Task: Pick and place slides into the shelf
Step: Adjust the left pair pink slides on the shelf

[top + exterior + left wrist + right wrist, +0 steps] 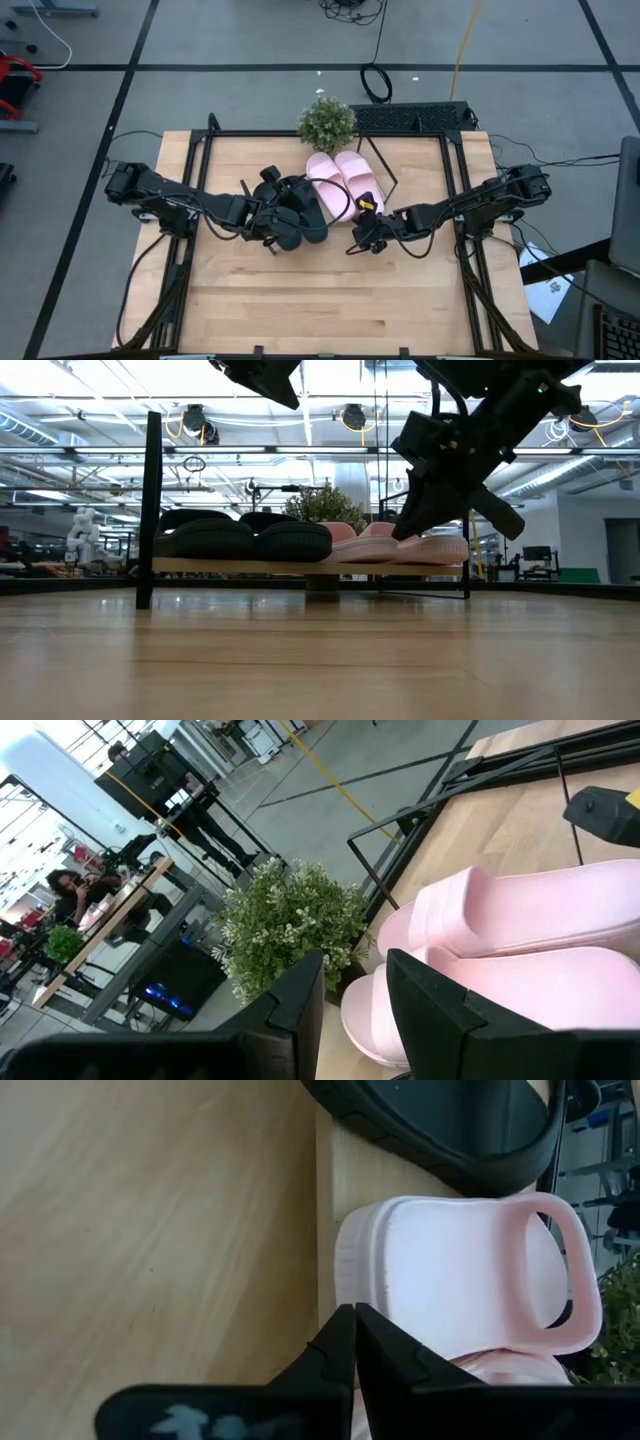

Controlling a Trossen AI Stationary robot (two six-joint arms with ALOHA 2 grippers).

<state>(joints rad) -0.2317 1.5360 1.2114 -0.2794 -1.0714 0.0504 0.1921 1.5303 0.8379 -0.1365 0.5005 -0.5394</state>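
Two black slides [297, 215] [245, 540] and two pink slides [345, 180] [400, 545] lie side by side on the slanted shelf board [300, 566] [335, 1180]. My left gripper [280, 192] [355, 1010] hangs open above the black pair, well clear of it, and points toward the pink slides [520, 950]. My right gripper [362, 215] [405, 532] [352, 1315] is shut. Its tips stand at the near end of a pink slide [450, 1270], at the shelf's near edge. My right gripper comes at the pink slide's near end [345, 1280] from the table's right side, slanting down, with its fingers shut. The tips stand right at that end, but I cannot tell whether they touch it. The slide lies flat on the shelf board.
A small potted plant [326, 122] [285, 925] stands just beyond the shelf's far edge. Black rod frames [152, 510] [452, 180] rise at the shelf's ends. Bare wooden tabletop [320, 300] stretches toward the near edge. A person [70, 890] sits far off in the room.
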